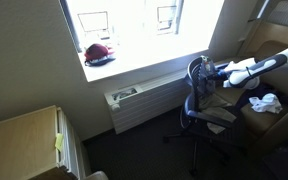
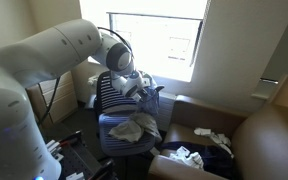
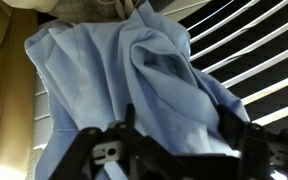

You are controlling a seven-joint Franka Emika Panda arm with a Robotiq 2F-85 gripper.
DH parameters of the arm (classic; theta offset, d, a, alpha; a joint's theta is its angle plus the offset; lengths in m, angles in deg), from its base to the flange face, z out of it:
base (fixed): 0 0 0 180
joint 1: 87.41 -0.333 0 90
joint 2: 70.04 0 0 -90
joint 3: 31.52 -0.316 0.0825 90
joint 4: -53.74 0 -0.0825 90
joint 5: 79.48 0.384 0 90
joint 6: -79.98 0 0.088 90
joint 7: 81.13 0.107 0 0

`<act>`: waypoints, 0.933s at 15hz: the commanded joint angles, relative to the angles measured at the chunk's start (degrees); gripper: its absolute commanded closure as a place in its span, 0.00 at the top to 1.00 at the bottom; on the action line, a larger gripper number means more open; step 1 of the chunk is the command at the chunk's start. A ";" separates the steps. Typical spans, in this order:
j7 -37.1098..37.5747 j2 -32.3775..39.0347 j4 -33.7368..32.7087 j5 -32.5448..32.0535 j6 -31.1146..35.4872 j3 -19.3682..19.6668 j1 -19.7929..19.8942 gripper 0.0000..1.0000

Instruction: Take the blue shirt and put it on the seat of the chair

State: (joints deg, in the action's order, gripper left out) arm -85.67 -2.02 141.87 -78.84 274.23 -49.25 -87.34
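Note:
The blue shirt [image 3: 134, 80] fills the wrist view, bunched and draped against the black-and-white striped chair back [image 3: 249, 60]. My gripper [image 3: 181, 125] is open, one finger on each side of a fold of the shirt. In an exterior view the gripper [image 2: 136, 86] is at the top of the chair back [image 2: 108, 92], with the shirt [image 2: 150, 98] hanging beside it. A grey cloth [image 2: 134, 128] lies on the chair seat. In the exterior view from the far side, the gripper [image 1: 208, 71] is at the chair [image 1: 197, 100].
A brown sofa [image 2: 274, 140] with white clothes [image 2: 210, 135] stands beside the chair. It shows with a white cloth [image 1: 264, 102] in an exterior view too. A red cap [image 1: 99, 53] lies on the window sill above a radiator [image 1: 144, 100]. A wooden cabinet [image 1: 24, 140] stands nearer.

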 commanded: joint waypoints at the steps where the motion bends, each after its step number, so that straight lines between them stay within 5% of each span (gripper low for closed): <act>1: 2.74 3.73 -4.63 -1.85 1.98 0.84 -0.97 0.53; 4: 5.60 3.04 -6.07 1.41 -1.04 4.32 -3.87 0.30; 5: 8.39 -0.28 -4.92 5.64 -7.58 8.19 -6.82 0.25; 8: 11.87 -9.08 -0.40 6.96 -20.34 7.38 -7.59 0.02; 9: 9.72 -10.30 -1.24 5.49 -24.67 2.57 -4.52 0.01; 11: 9.04 -15.04 -1.15 6.86 -33.88 -0.51 -3.65 0.00; 14: 15.67 -24.54 0.20 8.59 -49.21 3.30 -7.58 0.02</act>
State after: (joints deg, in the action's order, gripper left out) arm -74.49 -16.84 137.00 -72.11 236.07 -48.59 -92.96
